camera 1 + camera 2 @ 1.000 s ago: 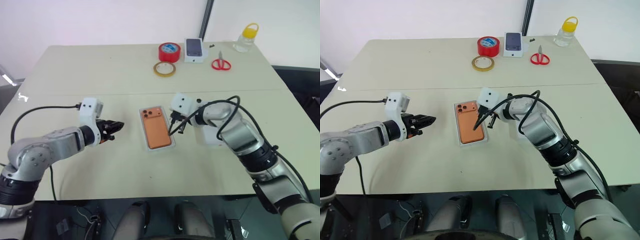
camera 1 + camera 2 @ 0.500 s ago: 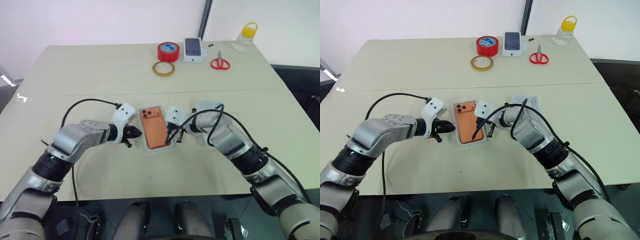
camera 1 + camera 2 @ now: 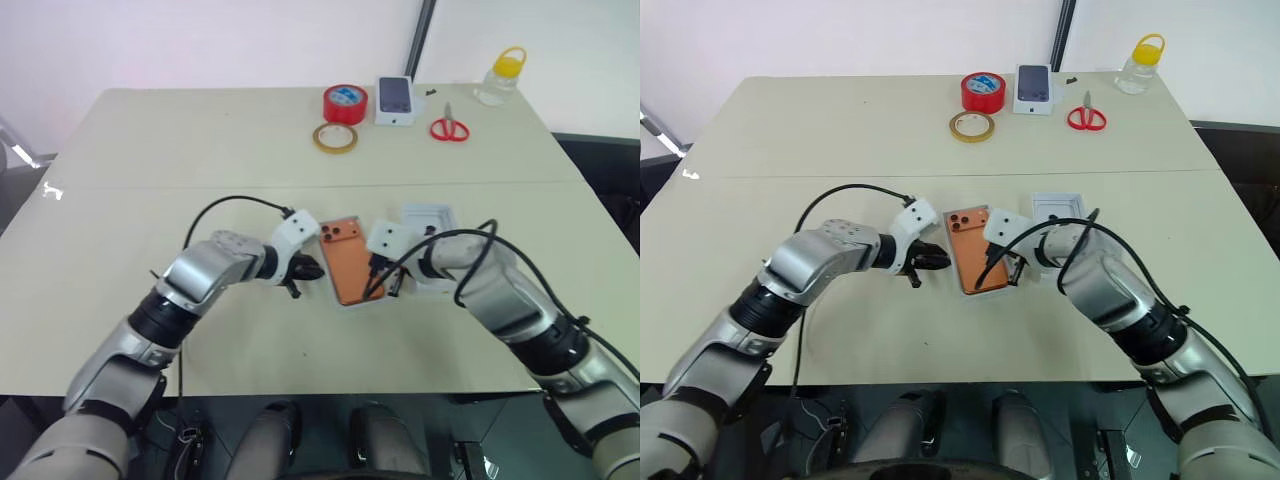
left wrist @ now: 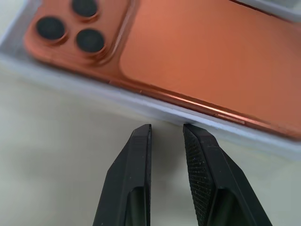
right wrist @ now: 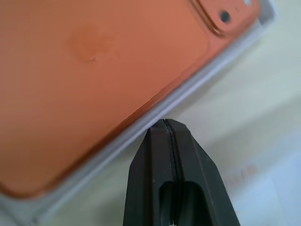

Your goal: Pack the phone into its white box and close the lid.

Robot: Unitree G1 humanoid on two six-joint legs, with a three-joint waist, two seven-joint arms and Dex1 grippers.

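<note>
The orange phone (image 3: 349, 262) lies camera side up inside the white box (image 3: 348, 302), a shallow tray near the middle of the table. My left gripper (image 3: 308, 270) is at the box's left side; in the left wrist view its fingertips (image 4: 142, 136) stand a little apart, empty, right at the white rim (image 4: 141, 107). My right gripper (image 3: 386, 287) is at the box's right side, shut, its tip against the rim (image 5: 190, 92) beside the phone (image 5: 89, 70). The lid (image 3: 432, 214), a plain white shell, lies open side up just behind my right arm.
Along the far edge of the table stand a red tape roll (image 3: 343, 103), a tan tape ring (image 3: 334, 138), a small white box with a dark phone picture (image 3: 396, 100), red scissors (image 3: 450, 128) and a yellow-capped bottle (image 3: 498, 78). Black cables loop over both wrists.
My left arm has swung right, up to the box's left edge, its fingers slightly closer together. My right gripper is still at the right rim, with more of the lid in view.
</note>
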